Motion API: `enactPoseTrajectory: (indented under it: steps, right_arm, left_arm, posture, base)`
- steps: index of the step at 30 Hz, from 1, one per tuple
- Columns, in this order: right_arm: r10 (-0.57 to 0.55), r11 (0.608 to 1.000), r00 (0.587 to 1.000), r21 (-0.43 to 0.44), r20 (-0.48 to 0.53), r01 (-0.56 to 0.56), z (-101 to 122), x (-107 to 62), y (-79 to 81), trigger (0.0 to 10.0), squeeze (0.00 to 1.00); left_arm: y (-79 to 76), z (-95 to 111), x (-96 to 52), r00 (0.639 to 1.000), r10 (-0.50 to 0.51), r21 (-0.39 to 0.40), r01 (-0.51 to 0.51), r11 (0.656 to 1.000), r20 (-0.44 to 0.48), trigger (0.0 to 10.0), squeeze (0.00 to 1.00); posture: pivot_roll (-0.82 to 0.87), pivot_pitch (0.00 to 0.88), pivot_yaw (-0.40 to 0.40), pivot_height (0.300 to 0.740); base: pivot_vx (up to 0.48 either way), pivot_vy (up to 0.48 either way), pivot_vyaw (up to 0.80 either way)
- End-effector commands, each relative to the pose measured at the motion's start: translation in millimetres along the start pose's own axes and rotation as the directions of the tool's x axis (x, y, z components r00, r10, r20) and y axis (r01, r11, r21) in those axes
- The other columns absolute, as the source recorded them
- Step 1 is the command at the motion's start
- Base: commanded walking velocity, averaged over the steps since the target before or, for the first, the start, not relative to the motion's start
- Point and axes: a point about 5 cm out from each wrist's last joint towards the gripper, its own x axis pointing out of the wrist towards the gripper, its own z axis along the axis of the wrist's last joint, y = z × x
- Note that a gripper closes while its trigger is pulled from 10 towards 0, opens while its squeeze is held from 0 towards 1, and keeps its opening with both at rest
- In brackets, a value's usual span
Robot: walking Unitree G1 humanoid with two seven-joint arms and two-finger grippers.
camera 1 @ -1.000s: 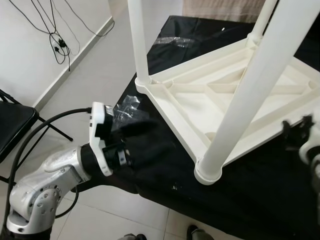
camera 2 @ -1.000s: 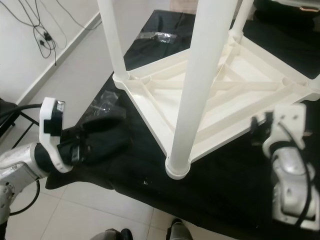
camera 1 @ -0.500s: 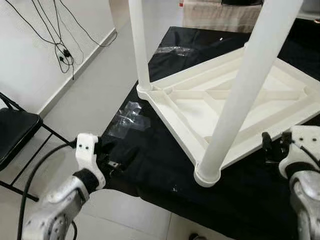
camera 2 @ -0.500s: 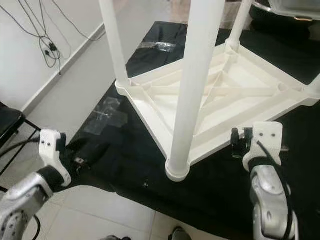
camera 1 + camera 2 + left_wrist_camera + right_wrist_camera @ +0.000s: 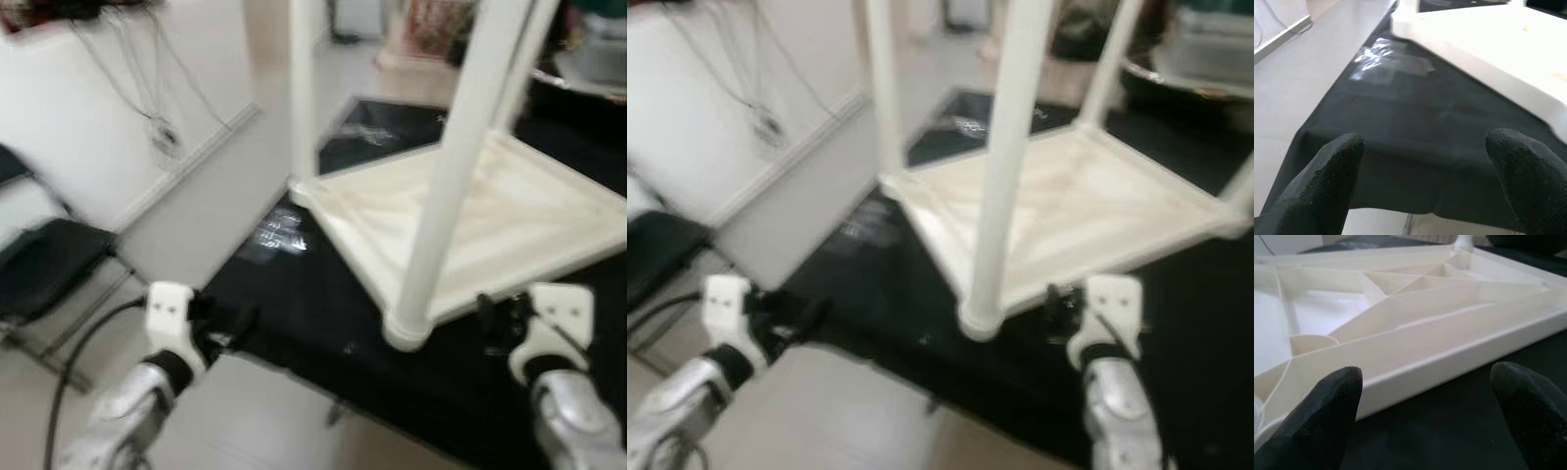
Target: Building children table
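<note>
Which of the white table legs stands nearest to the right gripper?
The thick front leg, whose foot socket sits just left of the right gripper; the others rise farther back.

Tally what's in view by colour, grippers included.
White: 1, the upturned table with its legs up
Black: 4, cloth, chair, left gripper, right gripper
Clear: 1, plastic wrap on the cloth
Total: 6
</note>
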Motion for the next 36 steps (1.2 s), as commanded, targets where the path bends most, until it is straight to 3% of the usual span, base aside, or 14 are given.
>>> enactPoseTrajectory:
  steps: [1,7,18,22,31,36]
  right_arm:
    - [-0.006,1.000,1.000,0.005,0.001,0.006,0.2,-0.9,-1.2,10.0,0.00]
    - [0.009,1.000,1.000,-0.002,-0.004,-0.009,-1.3,-0.9,2.8,10.0,0.00]
    - [0.061,0.998,0.998,0.027,-0.001,-0.061,-4.9,-4.2,18.2,10.0,0.00]
    - [0.117,0.993,0.993,0.031,0.009,-0.117,-2.7,-5.8,34.1,10.0,0.00]
    - [0.213,0.976,0.977,0.038,0.013,-0.213,-3.3,-6.5,53.4,10.0,0.00]
    - [0.364,0.930,0.931,0.043,0.041,-0.365,1.3,-11.5,71.8,10.0,0.00]
  left_arm:
    - [-0.3,2.1,3.3,1.000,0.001,0.022,-0.001,1.000,0.010,10.0,0.00]
    - [-4.5,-8.8,5.4,0.999,-0.002,0.026,0.003,1.000,-0.040,10.0,0.00]
    - [-5.4,-13.8,4.4,0.999,-0.011,0.030,0.012,0.999,-0.046,10.0,0.00]
    - [-7.7,-13.2,5.8,0.999,-0.021,0.032,0.022,0.999,-0.044,10.0,0.00]
    - [-9.3,-12.7,7.0,0.999,-0.016,0.038,0.017,0.999,-0.037,10.0,0.00]
    - [-7.6,-11.2,8.7,1.000,0.012,0.031,-0.012,0.999,-0.018,10.0,0.00]
  posture:
    - [-0.04,0.115,0.029,0.740]
    - [-0.04,0.106,0.027,0.740]
    - [-0.03,0.102,0.027,0.740]
    - [-0.03,0.106,0.026,0.740]
    - [-0.02,0.108,0.020,0.740]
    - [-0.02,0.111,0.021,0.740]
  base:
    - [0.000,0.000,-0.80]
    - [0.000,0.360,-0.80]
    - [0.000,0.480,-0.80]
    - [0.000,0.480,0.00]
    - [0.000,0.480,0.00]
    - [0.000,0.280,0.00]
